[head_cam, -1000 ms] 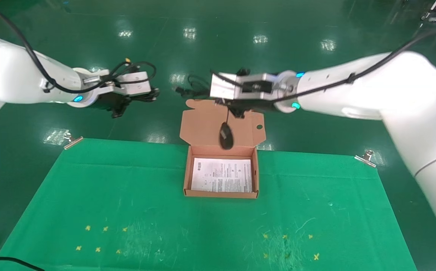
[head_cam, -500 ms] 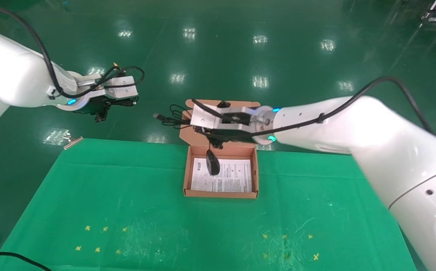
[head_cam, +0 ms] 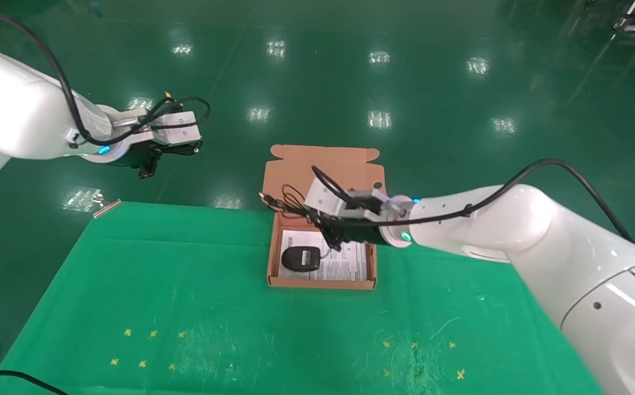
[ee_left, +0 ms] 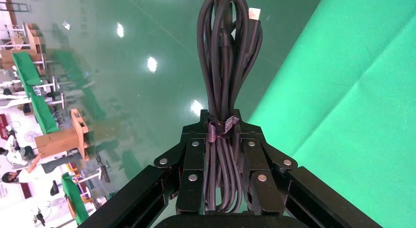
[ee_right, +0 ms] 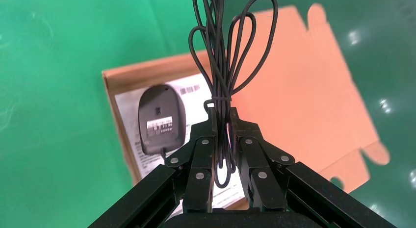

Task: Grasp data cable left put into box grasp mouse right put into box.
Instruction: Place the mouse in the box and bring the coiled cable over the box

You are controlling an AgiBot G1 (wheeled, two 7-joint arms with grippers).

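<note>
Fingers of right gripper (ee_right: 223, 139) pinch mouse (head_cam: 301, 258) cord; left gripper (ee_left: 221, 139) clamps data cable (ee_left: 228, 56).

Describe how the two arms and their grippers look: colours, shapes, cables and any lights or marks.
Both arms are smooth, glossy white shells with rounded segments. A black cable runs loosely along the outside of each. Near each wrist sits a small cyan light ring, then a silver-grey metal block. The left gripper and right gripper are matte black, with angular linkage bars joined by round silver rivets. No printed marks are visible.

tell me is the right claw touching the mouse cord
Touching. The right wrist view shows the right claw shut on the bundled mouse cord, while the mouse lies in the box.
</note>
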